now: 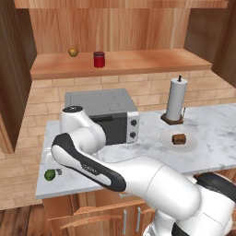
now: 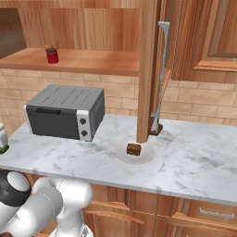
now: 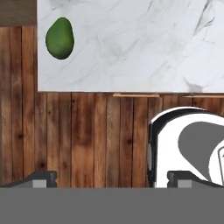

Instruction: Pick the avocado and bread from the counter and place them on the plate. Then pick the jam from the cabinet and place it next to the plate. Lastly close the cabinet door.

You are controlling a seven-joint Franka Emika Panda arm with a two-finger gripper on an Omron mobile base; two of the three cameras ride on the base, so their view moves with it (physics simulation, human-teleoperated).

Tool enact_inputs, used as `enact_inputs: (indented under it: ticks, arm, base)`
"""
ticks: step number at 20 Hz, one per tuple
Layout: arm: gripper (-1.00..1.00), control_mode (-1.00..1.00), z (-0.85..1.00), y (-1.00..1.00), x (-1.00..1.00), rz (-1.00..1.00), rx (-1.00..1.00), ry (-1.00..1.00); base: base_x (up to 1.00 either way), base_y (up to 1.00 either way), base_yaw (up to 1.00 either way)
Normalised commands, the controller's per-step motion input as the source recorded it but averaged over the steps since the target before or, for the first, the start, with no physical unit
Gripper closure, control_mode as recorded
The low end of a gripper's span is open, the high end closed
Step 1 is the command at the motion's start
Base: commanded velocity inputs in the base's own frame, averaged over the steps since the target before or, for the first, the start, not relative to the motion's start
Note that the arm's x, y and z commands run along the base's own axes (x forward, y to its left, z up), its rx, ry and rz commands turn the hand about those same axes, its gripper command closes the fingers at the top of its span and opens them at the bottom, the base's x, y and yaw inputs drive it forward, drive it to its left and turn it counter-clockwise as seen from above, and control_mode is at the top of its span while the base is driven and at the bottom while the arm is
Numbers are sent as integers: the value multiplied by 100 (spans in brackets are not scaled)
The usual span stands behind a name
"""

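A: Item one, avocado (image 3: pixel 60 38)?
B: Lying loose on the counter (image 3: pixel 131 43) near its corner, at ten o'clock in the hand view; nothing touches it.
A: Gripper (image 3: pixel 111 179)?
B: Released, fingers (image 3: pixel 41 178) spread wide, nothing between them, above the wooden floor (image 3: pixel 78 135).
A: Bread (image 1: pixel 179 138)?
B: On the plate (image 1: pixel 167 139), just beside the paper towel holder (image 1: pixel 176 99), at three o'clock of the toaster oven (image 1: pixel 103 115).
A: Jam (image 1: pixel 98 59)?
B: Upright on the cabinet (image 1: pixel 152 62) shelf, yellowish-brown fruit (image 1: pixel 73 51) near it at ten o'clock.
A: Cabinet door (image 2: pixel 150 69)?
B: Standing open.
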Motion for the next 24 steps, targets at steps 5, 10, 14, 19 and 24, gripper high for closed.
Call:
enact_inputs:
  ticks: [5,10,14,19,24]
  arm:
    - [-100,-100,-10,6,15,0,0,2]
    - [-100,-100,-8,8,11,0,0,1]
    - [-100,-100,-9,10,9,0,0,0]
    - [-100,-100,-8,13,9,0,0,0]
    - [-100,-100,-6,11,10,0,0,0]
  base:
    - [0,0,0]
    - [0,0,0]
    - [0,0,0]
    - [0,0,0]
    - [0,0,0]
